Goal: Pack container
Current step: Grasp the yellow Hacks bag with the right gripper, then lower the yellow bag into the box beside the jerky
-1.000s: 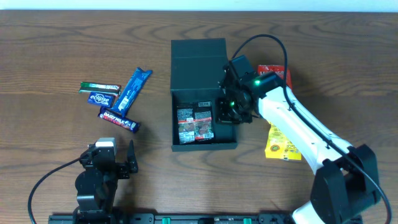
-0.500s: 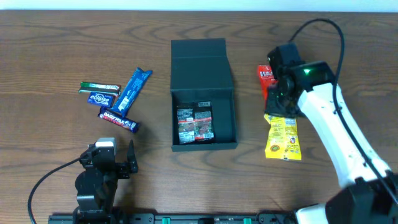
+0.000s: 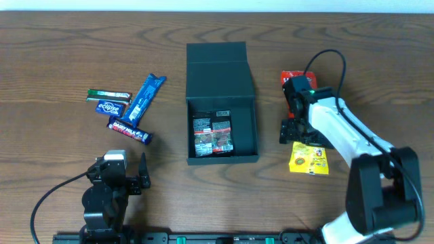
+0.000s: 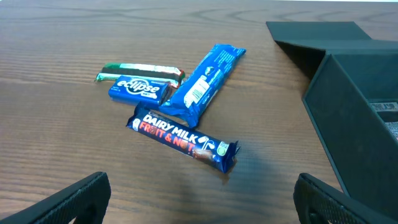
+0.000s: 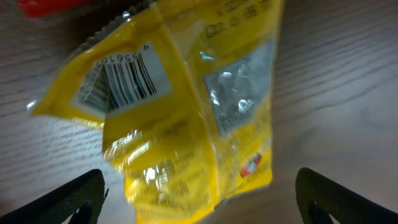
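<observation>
The dark green-grey container [image 3: 248, 129] stands mid-table with its lid [image 3: 218, 62] folded open at the back; two dark snack packets [image 3: 212, 134] lie in its left half. In the left wrist view the container wall [image 4: 348, 118] is at the right. My right gripper [image 3: 300, 133] hangs open, right of the container, low over a yellow packet [image 3: 308, 160]. In the right wrist view the packet [image 5: 180, 112] lies between the wide-apart fingers of that gripper [image 5: 202, 205]. My left gripper [image 3: 121, 173] rests open at the front left, holding nothing [image 4: 202, 208].
A red packet [image 3: 293, 76] lies behind the right gripper. Left of the container lie a Dairy Milk bar [image 4: 180, 140], a long blue packet [image 4: 205, 81], a blue Eclipse pack [image 4: 138, 90] and a green bar [image 4: 140, 70].
My right gripper left the container's right half, swung right past the red packet, came down over the yellow packet and opened. The left arm has not moved.
</observation>
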